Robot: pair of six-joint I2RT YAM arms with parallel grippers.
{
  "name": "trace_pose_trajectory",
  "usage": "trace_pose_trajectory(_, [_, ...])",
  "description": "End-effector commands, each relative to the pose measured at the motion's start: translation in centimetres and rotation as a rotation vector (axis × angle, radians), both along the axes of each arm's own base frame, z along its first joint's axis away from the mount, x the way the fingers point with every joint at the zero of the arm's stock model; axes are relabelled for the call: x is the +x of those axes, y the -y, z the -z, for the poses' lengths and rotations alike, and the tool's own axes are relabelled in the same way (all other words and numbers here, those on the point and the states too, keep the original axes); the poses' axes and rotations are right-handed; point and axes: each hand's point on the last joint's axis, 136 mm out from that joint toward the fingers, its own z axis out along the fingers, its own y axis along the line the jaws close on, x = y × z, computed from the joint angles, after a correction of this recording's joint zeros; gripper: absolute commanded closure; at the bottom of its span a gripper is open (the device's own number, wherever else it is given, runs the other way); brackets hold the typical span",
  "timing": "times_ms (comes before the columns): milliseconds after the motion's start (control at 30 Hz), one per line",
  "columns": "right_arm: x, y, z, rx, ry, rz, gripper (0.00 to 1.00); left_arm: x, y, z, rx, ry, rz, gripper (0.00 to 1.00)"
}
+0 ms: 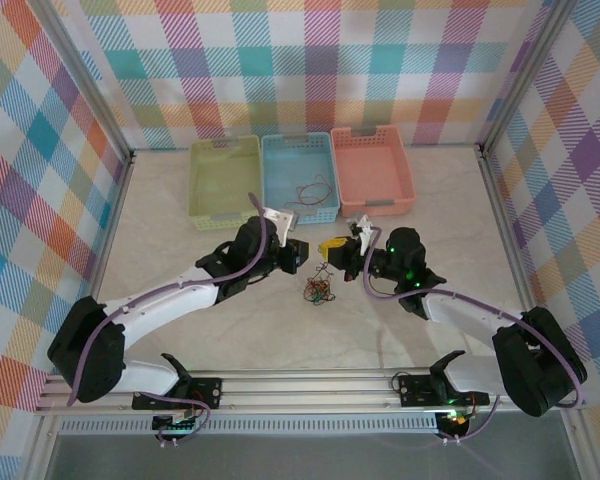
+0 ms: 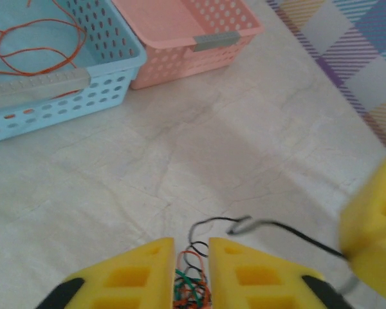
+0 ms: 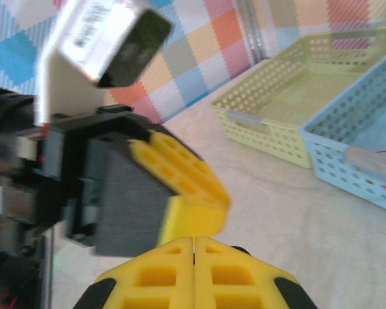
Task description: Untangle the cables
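Our left tool [image 2: 192, 243], fingers slightly parted, is high up, short of the cables [image 2: 192, 286] on the tabletop [image 2: 244, 141]. A black strand [image 2: 289, 230] runs rightward to our closed right tool [image 3: 193, 239].

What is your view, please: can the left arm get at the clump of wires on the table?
Probably yes: the left gripper hangs high up, a little way off from the clump of wires, strands showing beyond its slightly parted jaws, and nothing stands in the way.

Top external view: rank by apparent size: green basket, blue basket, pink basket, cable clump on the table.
1-3. green basket, blue basket, pink basket: these look about alike, so they are not ranked.
4. cable clump: clearly the smallest.
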Motion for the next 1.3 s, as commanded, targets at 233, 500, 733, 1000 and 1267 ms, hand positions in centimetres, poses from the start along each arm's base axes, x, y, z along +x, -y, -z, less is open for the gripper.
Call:
trace_pose_trajectory(233, [0.7,0.9,-0.6,0.015,-0.02,0.082,1.0,-3.5,3.1,-0.9,-0.107,-0.021,0.236,0.52])
trace_pose_trajectory(500, [0.3,1.5,-1.6,0.028,0.016,0.101,1.0,-4.4,5.0,1.3,-0.054,-0.095,0.321,0.33])
trace_pose_trajectory(733, [0.7,1.8,-1.1,0.016,0.015,0.128,1.0,-4.8,5.4,1.6,0.001,-0.105,0.356,0.33])
trace_pose_trajectory(1000, [0.7,1.9,-1.3,0.023,0.013,0.133,1.0,-3.7,3.7,0.3,0.017,-0.027,0.251,0.33])
trace_pose_trajectory(1267, [0.8,2.1,-1.3,0.025,0.011,0.142,1.0,-3.0,0.3,-1.8,0.005,0.065,0.085,0.32])
